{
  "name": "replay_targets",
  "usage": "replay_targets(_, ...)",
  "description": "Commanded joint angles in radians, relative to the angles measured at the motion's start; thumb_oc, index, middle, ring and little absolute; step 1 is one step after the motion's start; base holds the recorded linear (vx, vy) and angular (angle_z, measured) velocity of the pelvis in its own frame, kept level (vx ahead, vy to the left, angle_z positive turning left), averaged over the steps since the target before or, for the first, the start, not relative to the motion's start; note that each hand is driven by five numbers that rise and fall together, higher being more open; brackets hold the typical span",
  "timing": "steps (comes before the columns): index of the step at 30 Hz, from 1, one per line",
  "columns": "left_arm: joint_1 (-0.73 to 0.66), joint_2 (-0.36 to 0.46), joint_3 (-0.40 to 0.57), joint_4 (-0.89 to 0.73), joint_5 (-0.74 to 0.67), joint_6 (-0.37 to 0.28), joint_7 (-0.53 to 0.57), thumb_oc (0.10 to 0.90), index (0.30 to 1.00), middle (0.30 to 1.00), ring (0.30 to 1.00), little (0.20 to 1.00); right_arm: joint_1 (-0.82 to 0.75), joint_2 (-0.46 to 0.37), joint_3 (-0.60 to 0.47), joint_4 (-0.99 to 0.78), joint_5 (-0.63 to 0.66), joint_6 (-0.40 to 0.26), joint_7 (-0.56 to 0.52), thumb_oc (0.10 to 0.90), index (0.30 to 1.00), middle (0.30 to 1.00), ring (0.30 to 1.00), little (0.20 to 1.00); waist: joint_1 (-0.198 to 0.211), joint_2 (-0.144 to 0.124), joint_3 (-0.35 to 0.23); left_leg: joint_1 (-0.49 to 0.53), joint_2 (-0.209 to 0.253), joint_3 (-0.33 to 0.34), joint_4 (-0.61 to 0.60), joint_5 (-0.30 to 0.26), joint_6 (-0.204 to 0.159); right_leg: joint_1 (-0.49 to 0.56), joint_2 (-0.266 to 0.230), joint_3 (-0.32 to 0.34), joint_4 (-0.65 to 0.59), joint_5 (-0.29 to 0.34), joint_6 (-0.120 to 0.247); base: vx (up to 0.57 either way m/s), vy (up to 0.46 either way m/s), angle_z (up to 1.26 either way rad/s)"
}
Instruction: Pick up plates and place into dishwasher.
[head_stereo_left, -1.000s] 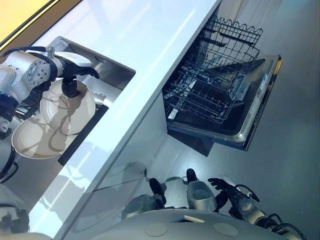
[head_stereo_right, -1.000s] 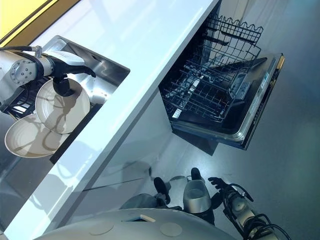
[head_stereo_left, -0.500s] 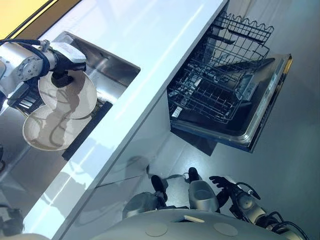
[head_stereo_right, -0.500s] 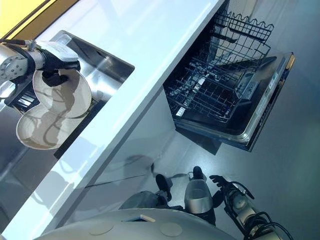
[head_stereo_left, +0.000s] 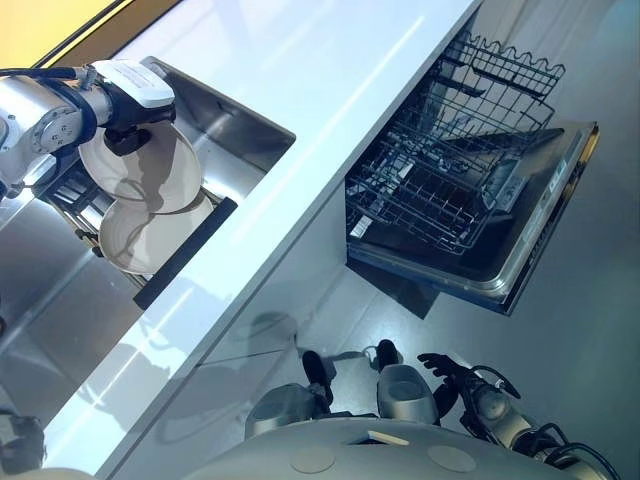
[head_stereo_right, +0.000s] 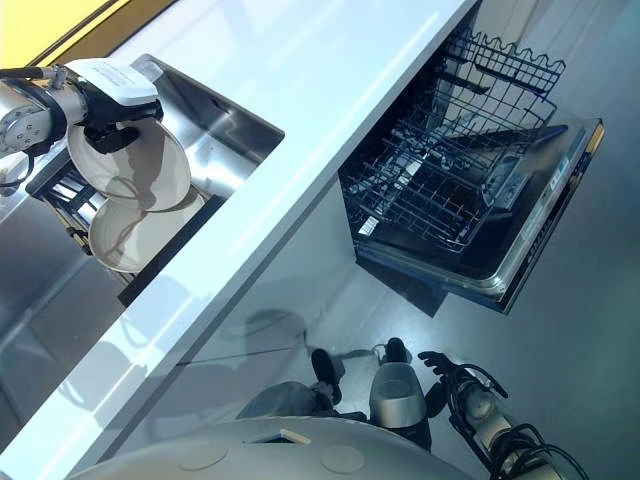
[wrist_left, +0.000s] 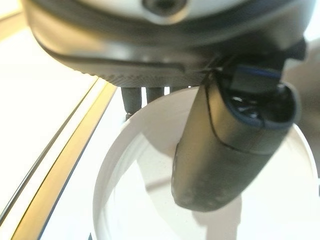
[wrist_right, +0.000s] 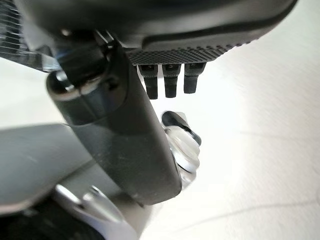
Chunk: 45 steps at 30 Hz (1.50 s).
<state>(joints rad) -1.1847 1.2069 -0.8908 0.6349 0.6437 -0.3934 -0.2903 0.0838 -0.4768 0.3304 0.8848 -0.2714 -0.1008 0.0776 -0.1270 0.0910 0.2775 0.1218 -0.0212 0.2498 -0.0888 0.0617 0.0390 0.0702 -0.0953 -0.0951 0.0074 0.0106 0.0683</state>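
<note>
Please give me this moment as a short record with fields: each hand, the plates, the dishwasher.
left hand: over the sink, thumb pressed on the held plate, pinching its rim
second plate: lies in the sink beside a dark rack, partly under the held one
right hand: low by the floor, fingers relaxed, holding nothing
dishwasher: door down, wire racks pulled out, no plates in them

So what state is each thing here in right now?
Upper plate: lifted, pinched by the left hand.
Lower plate: lying in the sink.
Dishwasher: door open, racks pulled out, no plates in them.
Right hand: low, holding nothing.
</note>
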Motion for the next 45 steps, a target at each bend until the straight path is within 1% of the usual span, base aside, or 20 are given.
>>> replay_targets(1, -0.072, 0.116, 0.16, -0.031, -0.114, 0.14, 0.156, 0.1, 0.3, 0.3, 0.3, 0.2, -0.022, -0.003, -0.04, -0.264, 0.276, -0.012, 0.072, 0.8, 0.9, 0.9, 0.9, 0.9, -0.003, -0.008, -0.13, 0.008, -0.07, -0.032, 0.104, -0.182, 0.024, -0.048, 0.041, 0.007, 0.028, -0.012, 0.069, -0.05, -0.078, 0.1)
replay_targets(2, -0.065, 0.118, 0.171, -0.037, -0.114, 0.141, 0.168, 0.1, 0.3, 0.3, 0.3, 0.2, -0.021, -0.003, -0.042, -0.277, 0.297, -0.017, 0.079, 0.8, 0.9, 0.9, 0.9, 0.9, -0.002, -0.009, -0.133, 0.005, -0.069, -0.031, 0.103, -0.18, 0.023, -0.05, 0.042, 0.008, 0.026, -0.011, 0.067, -0.05, -0.068, 0.08)
replay_targets(4, -0.032, 0.145, 0.237, -0.073, -0.125, 0.151, 0.227, 0.1, 0.3, 0.3, 0.3, 0.2, -0.008, 0.013, -0.074, -0.403, 0.431, 0.0, 0.134, 0.8, 0.9, 0.9, 0.9, 0.9, 0.001, -0.018, -0.145, 0.01, -0.062, -0.031, 0.094, -0.176, 0.017, -0.037, 0.049, 0.002, 0.012, -0.016, 0.058, -0.06, -0.067, 0.06)
replay_targets(5, -0.028, 0.145, 0.241, -0.074, -0.125, 0.151, 0.227, 0.1, 0.3, 0.3, 0.3, 0.2, -0.008, 0.012, -0.074, -0.404, 0.432, 0.0, 0.134, 0.8, 0.9, 0.9, 0.9, 0.9, 0.0, -0.017, -0.145, 0.01, -0.062, -0.032, 0.094, -0.176, 0.017, -0.037, 0.049, 0.002, 0.012, -0.016, 0.058, -0.06, -0.068, 0.02)
replay_targets(6, -0.018, 0.163, 0.259, -0.084, -0.148, 0.163, 0.277, 0.1, 0.3, 0.3, 0.3, 0.2, -0.003, 0.018, -0.085, -0.464, 0.522, -0.008, 0.171, 0.8, 0.9, 0.9, 0.9, 0.9, 0.001, -0.021, -0.149, 0.021, -0.057, -0.035, 0.082, -0.173, 0.013, -0.025, 0.056, -0.001, 0.004, -0.021, 0.055, -0.06, -0.059, -0.01)
replay_targets(8, 0.023, 0.191, 0.302, -0.085, -0.167, 0.144, 0.349, 0.1, 0.3, 0.3, 0.3, 0.2, 0.004, 0.029, -0.113, -0.543, 0.594, 0.011, 0.199, 0.8, 0.9, 0.9, 0.9, 0.9, 0.007, -0.026, -0.163, 0.021, -0.049, -0.032, 0.069, -0.163, 0.004, -0.019, 0.063, -0.003, -0.008, -0.023, 0.049, -0.07, -0.075, -0.03)
replay_targets(10, 0.075, 0.213, 0.353, -0.097, -0.19, 0.132, 0.415, 0.1, 0.3, 0.3, 0.3, 0.2, 0.009, 0.029, -0.134, -0.603, 0.624, -0.028, 0.202, 0.8, 0.9, 0.9, 0.9, 0.9, 0.012, -0.028, -0.17, 0.026, -0.041, -0.034, 0.055, -0.154, -0.001, -0.009, 0.07, -0.007, -0.016, -0.026, 0.045, -0.05, -0.063, -0.03)
replay_targets(13, 0.206, 0.242, 0.48, -0.147, -0.225, 0.124, 0.513, 0.1, 0.3, 0.3, 0.3, 0.2, 0.019, 0.025, -0.184, -0.739, 0.655, -0.005, 0.18, 0.8, 0.9, 0.9, 0.9, 0.9, 0.018, -0.033, -0.179, 0.036, -0.03, -0.039, 0.029, -0.138, -0.01, 0.001, 0.078, -0.013, -0.021, -0.031, 0.04, -0.03, -0.052, 0.04)
replay_targets(16, 0.361, 0.246, 0.632, -0.193, -0.265, 0.121, 0.625, 0.1, 0.3, 0.3, 0.3, 0.2, 0.033, 0.009, -0.237, -0.838, 0.639, -0.047, 0.113, 0.8, 0.9, 0.9, 0.9, 0.9, 0.018, -0.033, -0.185, 0.04, -0.022, -0.043, 0.012, -0.126, -0.015, 0.005, 0.086, -0.017, -0.018, -0.039, 0.033, -0.03, -0.04, 0.16)
replay_targets(17, 0.426, 0.234, 0.698, -0.22, -0.273, 0.126, 0.673, 0.1, 0.3, 0.3, 0.3, 0.2, 0.035, 0.004, -0.274, -0.89, 0.615, -0.078, 0.07, 0.8, 0.9, 0.9, 0.9, 0.9, 0.018, -0.034, -0.187, 0.041, -0.019, -0.044, 0.009, -0.124, -0.015, 0.005, 0.088, -0.016, -0.015, -0.044, 0.029, -0.02, -0.025, 0.2)
replay_targets(18, 0.53, 0.207, 0.796, -0.263, -0.283, 0.121, 0.728, 0.1, 0.3, 0.3, 0.3, 0.2, 0.034, -0.006, -0.316, -0.96, 0.607, -0.081, 0.026, 0.8, 0.9, 0.9, 0.9, 0.9, 0.016, -0.033, -0.188, 0.042, -0.015, -0.045, 0.007, -0.124, -0.015, 0.006, 0.09, -0.015, -0.009, -0.05, 0.025, -0.02, -0.018, 0.11)
replay_targets(19, 0.568, 0.194, 0.831, -0.284, -0.284, 0.125, 0.743, 0.1, 0.3, 0.3, 0.3, 0.2, 0.032, -0.009, -0.332, -0.983, 0.609, -0.09, 0.013, 0.8, 0.9, 0.9, 0.9, 0.9, 0.016, -0.033, -0.188, 0.042, -0.014, -0.046, 0.007, -0.125, -0.015, 0.006, 0.091, -0.014, -0.007, -0.053, 0.023, 0.0, 0.0, 0.0)
replay_targets(21, 0.705, 0.135, 0.951, -0.375, -0.284, 0.126, 0.792, 0.1, 0.3, 0.3, 0.3, 0.2, 0.013, -0.018, -0.374, -1.053, 0.629, -0.138, -0.02, 0.8, 0.9, 0.9, 0.9, 0.9, 0.014, -0.027, -0.187, 0.043, -0.012, -0.052, 0.007, -0.125, -0.015, 0.006, 0.093, -0.013, 0.002, -0.062, 0.015, 0.0, 0.0, 0.0)
replay_targets(24, 0.829, -0.009, 1.045, -0.553, -0.242, 0.147, 0.84, 0.1, 0.3, 0.3, 0.3, 0.2, -0.063, -0.011, -0.403, -1.155, 0.65, -0.236, -0.062, 0.8, 0.9, 0.9, 0.9, 0.9, 0.026, -0.026, -0.188, 0.045, -0.011, -0.067, 0.008, -0.127, -0.016, 0.015, 0.095, -0.02, 0.007, -0.076, 0.002, -0.02, 0.012, 0.09)
replay_targets(25, 0.838, -0.035, 1.052, -0.588, -0.233, 0.149, 0.843, 0.1, 0.3, 0.3, 0.3, 0.2, -0.084, -0.012, -0.401, -1.174, 0.649, -0.265, -0.069, 0.8, 0.9, 0.9, 0.9, 0.9, 0.029, -0.025, -0.188, 0.046, -0.012, -0.072, 0.008, -0.127, -0.016, 0.018, 0.095, -0.022, 0.008, -0.079, -0.001, -0.02, 0.008, 0.13)
replay_targets(28, 0.833, -0.12, 1.026, -0.66, -0.175, 0.151, 0.853, 0.1, 0.3, 0.3, 0.3, 0.2, -0.159, -0.023, -0.379, -1.223, 0.629, -0.299, -0.071, 0.8, 0.9, 0.9, 0.9, 0.9, 0.047, -0.029, -0.196, 0.047, -0.014, -0.085, 0.011, -0.127, -0.016, 0.026, 0.094, -0.029, 0.012, -0.086, -0.007, -0.01, -0.002, 0.1)
replay_targets(30, 0.81, -0.15, 0.998, -0.684, -0.161, 0.146, 0.856, 0.1, 0.3, 0.3, 0.3, 0.2, -0.203, -0.035, -0.358, -1.246, 0.641, -0.302, -0.061, 0.8, 0.9, 0.9, 0.9, 0.9, 0.058, -0.032, -0.202, 0.045, -0.014, -0.089, 0.014, -0.125, -0.018, 0.029, 0.094, -0.034, 0.016, -0.09, -0.01, -0.01, -0.003, 0.02)
replay_targets(33, 0.775, -0.177, 0.963, -0.704, -0.17, 0.138, 0.864, 0.1, 0.3, 0.3, 0.3, 0.2, -0.256, -0.039, -0.323, -1.264, 0.695, -0.277, 0.01, 0.8, 0.9, 0.9, 0.9, 0.9, 0.069, -0.039, -0.21, 0.042, -0.014, -0.095, 0.022, -0.125, -0.019, 0.033, 0.094, -0.04, 0.021, -0.096, -0.015, -0.01, -0.01, 0.06)
replay_targets(39, 0.683, -0.243, 0.859, -0.721, -0.162, 0.134, 0.872, 0.1, 0.3, 0.3, 0.3, 0.2, -0.369, -0.035, -0.2, -1.276, 0.72, -0.15, 0.122, 0.8, 0.9, 0.9, 0.9, 0.9, 0.086, -0.056, -0.222, 0.042, -0.015, -0.107, 0.029, -0.122, -0.024, 0.044, 0.094, -0.055, 0.023, -0.101, -0.024, 0.0, -0.015, 0.1)
replay_targets(45, 0.593, -0.282, 0.768, -0.713, -0.162, 0.141, 0.89, 0.1, 0.3, 0.3, 0.3, 0.2, -0.467, -0.032, -0.127, -1.249, 0.694, -0.146, 0.106, 0.8, 0.9, 0.9, 0.9, 0.9, 0.095, -0.065, -0.23, 0.043, -0.015, -0.113, 0.029, -0.12, -0.028, 0.052, 0.096, -0.062, 0.02, -0.1, -0.026, 0.0, -0.016, 0.08)
